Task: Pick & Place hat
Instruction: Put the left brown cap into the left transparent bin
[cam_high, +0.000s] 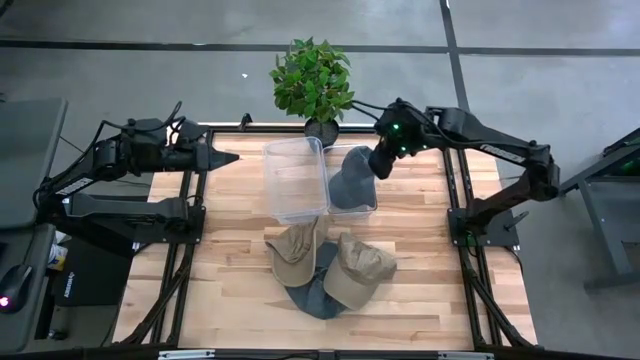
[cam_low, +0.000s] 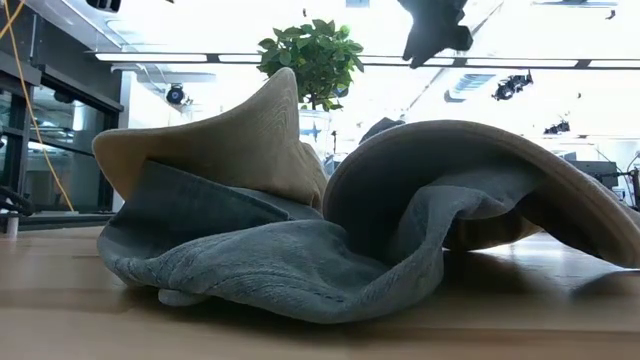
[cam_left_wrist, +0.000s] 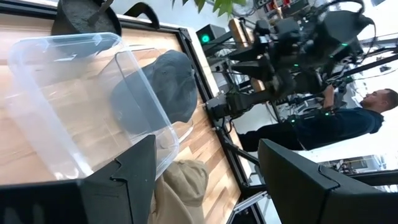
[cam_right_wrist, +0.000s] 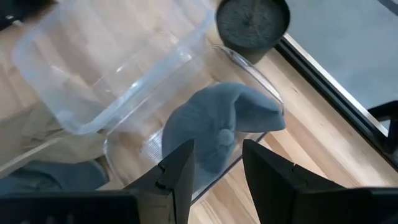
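Hovering right pincer (cam_right_wrist: 214, 168) open above grey hat (cam_right_wrist: 217, 130), bin (cam_right_wrist: 245, 155) rim partly hidden

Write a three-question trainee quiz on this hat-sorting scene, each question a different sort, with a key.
1. True or false: the grey hat lies in a clear bin.
2. Which gripper hangs over that bin? A) left gripper B) right gripper
3. Fill in: behind the bins stands a potted ____.

Key: 1 true; 2 B, its fingers apart and empty, while the left waits at the table's left edge, also open; 3 plant. The tan hats and a grey one remain piled on the table.
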